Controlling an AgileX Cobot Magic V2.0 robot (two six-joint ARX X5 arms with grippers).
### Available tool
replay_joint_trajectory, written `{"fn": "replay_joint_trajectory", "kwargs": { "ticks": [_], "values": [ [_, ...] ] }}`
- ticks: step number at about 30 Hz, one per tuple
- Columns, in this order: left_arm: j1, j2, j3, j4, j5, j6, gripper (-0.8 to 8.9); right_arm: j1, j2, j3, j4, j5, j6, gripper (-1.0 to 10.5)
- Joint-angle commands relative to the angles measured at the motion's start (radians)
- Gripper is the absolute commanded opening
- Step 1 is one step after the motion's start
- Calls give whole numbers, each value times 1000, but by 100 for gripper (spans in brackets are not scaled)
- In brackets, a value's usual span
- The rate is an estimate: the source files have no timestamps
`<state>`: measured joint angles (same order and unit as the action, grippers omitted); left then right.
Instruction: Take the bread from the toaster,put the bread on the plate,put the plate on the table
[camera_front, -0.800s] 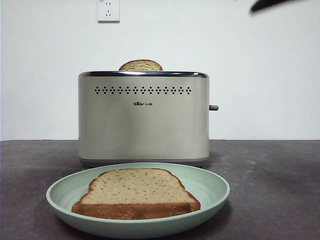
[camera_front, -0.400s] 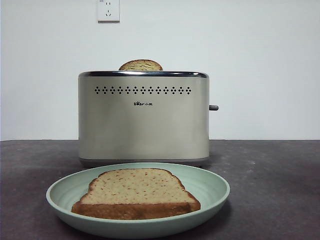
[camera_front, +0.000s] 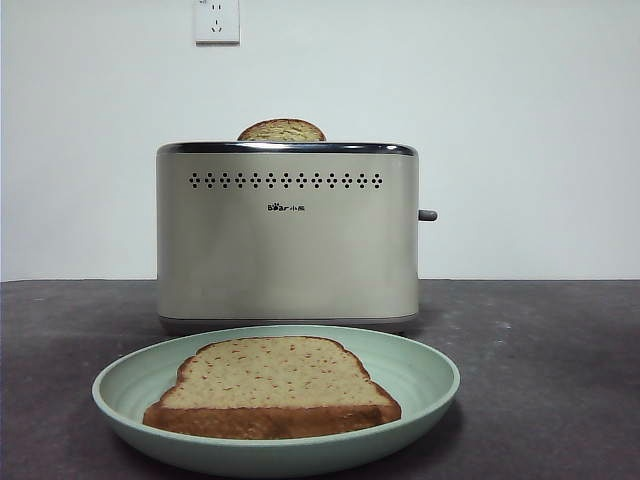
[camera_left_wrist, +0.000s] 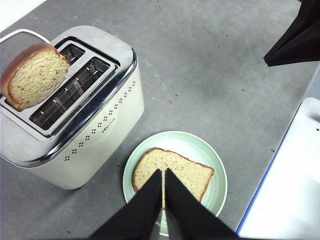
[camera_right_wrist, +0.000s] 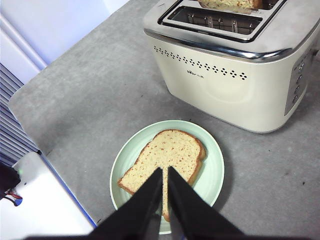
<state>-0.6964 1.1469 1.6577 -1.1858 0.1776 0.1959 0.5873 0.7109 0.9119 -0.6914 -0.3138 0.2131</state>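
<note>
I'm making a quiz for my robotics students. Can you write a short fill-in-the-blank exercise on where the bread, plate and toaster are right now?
1. The bread lies flat on the ____.
2. The plate rests on the ____, in front of the toaster.
3. A second slice stands in the toaster's ____ slot, seen from the front.
4. The left pincer and the right pincer each have their jaws ____.

Missing words: plate; table; back; shut

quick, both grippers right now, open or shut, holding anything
Left gripper: jaws shut, holding nothing, up high, to the left of the plate.
Right gripper: jaws shut, holding nothing, also up high, to the right of the plate.
</note>
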Motion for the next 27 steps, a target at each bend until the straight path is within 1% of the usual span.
{"fn": "replay_joint_trajectory", "kwargs": {
  "ticks": [1,12,14,16,18,21,23,27],
  "values": [
    [-10,13,23,5,-5,-3,7,6,-3,6,10,1,-11,3],
    [-1,8,23,4,-4,-4,7,6,-7,6,10,1,-11,3],
    [19,-2,23,20,-4,-6,7,6,-7,6,10,0,-11,3],
    [66,-27,22,48,-4,-5,7,6,-7,6,10,0,-11,3],
    [131,-65,12,113,6,-34,7,6,-7,6,10,0,-11,3],
    [243,-150,-49,274,62,-48,7,6,-7,6,10,0,-11,3],
    [319,-214,-116,385,90,-50,7,6,-7,6,10,1,-11,3],
    [448,-360,-307,603,90,-51,7,6,-7,6,10,0,-11,3]
  ]
}}
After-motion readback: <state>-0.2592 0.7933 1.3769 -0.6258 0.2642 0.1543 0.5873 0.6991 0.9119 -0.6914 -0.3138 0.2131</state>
